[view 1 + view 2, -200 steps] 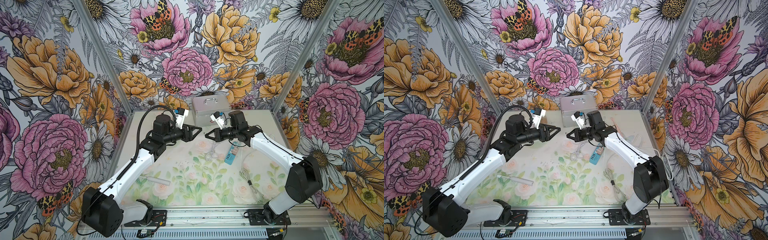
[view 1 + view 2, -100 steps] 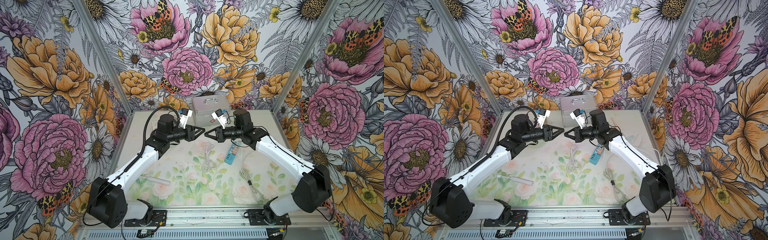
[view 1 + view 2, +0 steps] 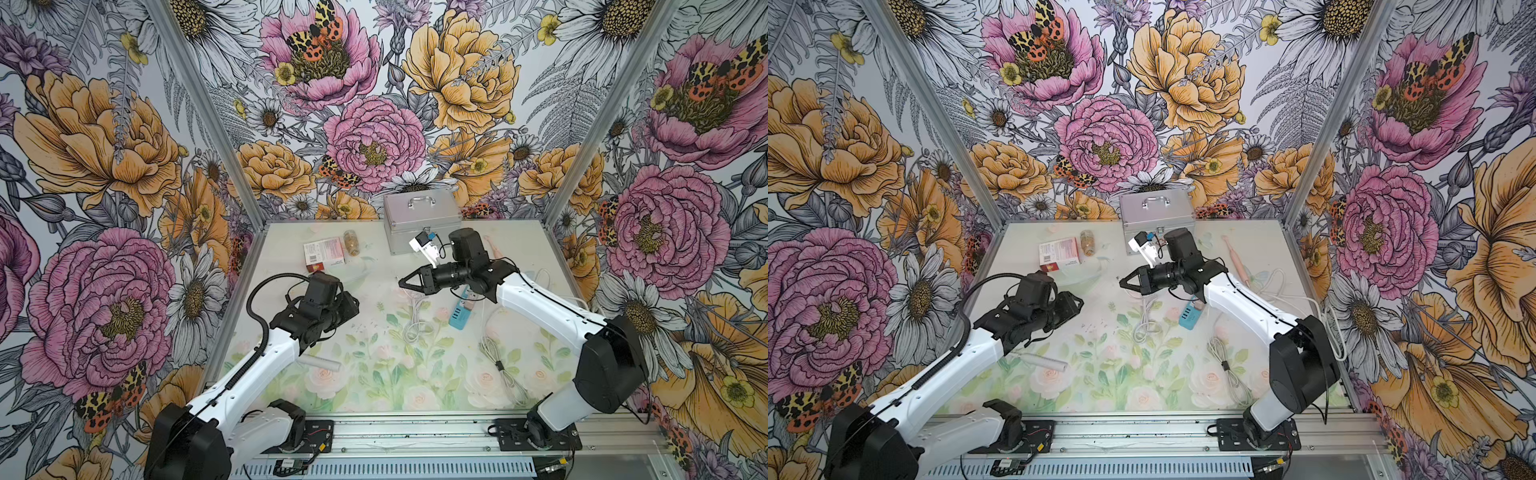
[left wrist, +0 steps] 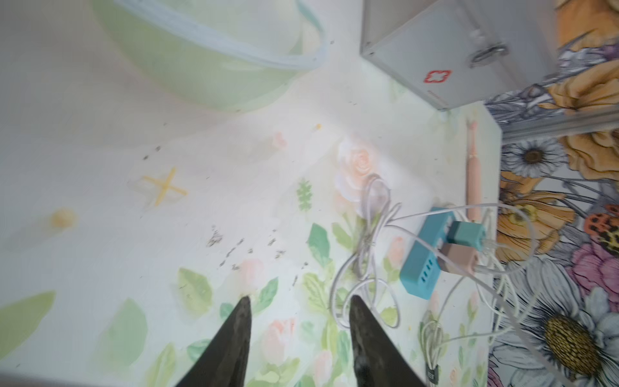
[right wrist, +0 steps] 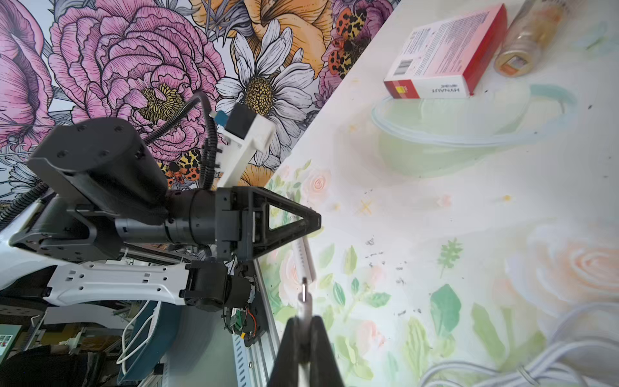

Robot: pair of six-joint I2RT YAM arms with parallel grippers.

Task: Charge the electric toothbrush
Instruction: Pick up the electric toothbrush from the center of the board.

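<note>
A pink electric toothbrush [image 3: 1237,262] lies at the back right of the table, also in the left wrist view as the toothbrush [image 4: 474,181]. My right gripper [image 3: 401,283] hovers over mid-table, shut on the metal-tipped plug [image 5: 304,291] of a white cable [image 3: 415,316]. That cable trails down to a loose coil beside the teal power strip [image 3: 459,316]. Two adapters sit plugged into the power strip [image 4: 425,261]. My left gripper [image 4: 299,301] stands open and empty above the mat, left of the cable coil. In both top views the left gripper [image 3: 351,305] is at the mid-left.
A silver case [image 3: 422,220] stands at the back centre. A pink-and-red box [image 3: 324,253] and a lying bottle [image 3: 352,243] are left of it, with a clear greenish bowl [image 4: 207,50] nearby. A white stick-shaped item [image 3: 320,363] and a tied cable bundle [image 3: 503,370] lie nearer the front.
My left arm has drawn back from the middle, away from the right gripper, toward the near left. The right gripper stays shut on the plug and has shifted slightly left.
</note>
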